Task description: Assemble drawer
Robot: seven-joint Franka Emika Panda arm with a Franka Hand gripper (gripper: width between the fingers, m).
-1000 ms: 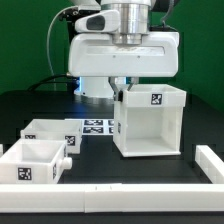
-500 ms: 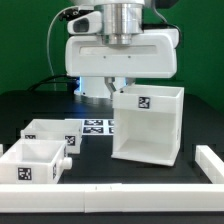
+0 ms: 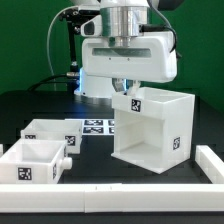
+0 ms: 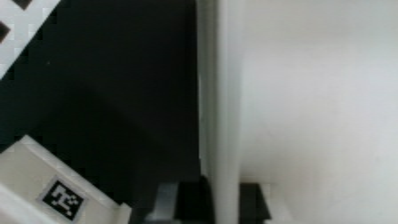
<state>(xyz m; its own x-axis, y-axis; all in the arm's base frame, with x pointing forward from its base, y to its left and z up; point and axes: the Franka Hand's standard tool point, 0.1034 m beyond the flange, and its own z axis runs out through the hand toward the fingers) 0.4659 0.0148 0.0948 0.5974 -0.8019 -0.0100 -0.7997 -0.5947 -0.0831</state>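
- One casing (image 3: 155, 135) and two trays make up the drawer parts in sight; all three are white and stand apart on the black bench (image 3: 100, 165).
- The casing stands near the middle of the bench, its open side facing up and one upright corner turned toward the exterior camera. It shows two square tags (image 3: 134, 103), one on each visible face. No long axis stands out.
- The rear tray (image 3: 42, 137) and front tray (image 3: 25, 172) sit one behind the other at the exterior view's left, open sides up, well apart from the casing.
- One marker board (image 3: 95, 126) lies flat between the trays and the casing.
- The tool (image 3: 127, 90) comes down over the casing's front upper edge. In the wrist view its fingers (image 4: 173, 200) sit on either side of the casing wall (image 4: 302, 100), closed on it.
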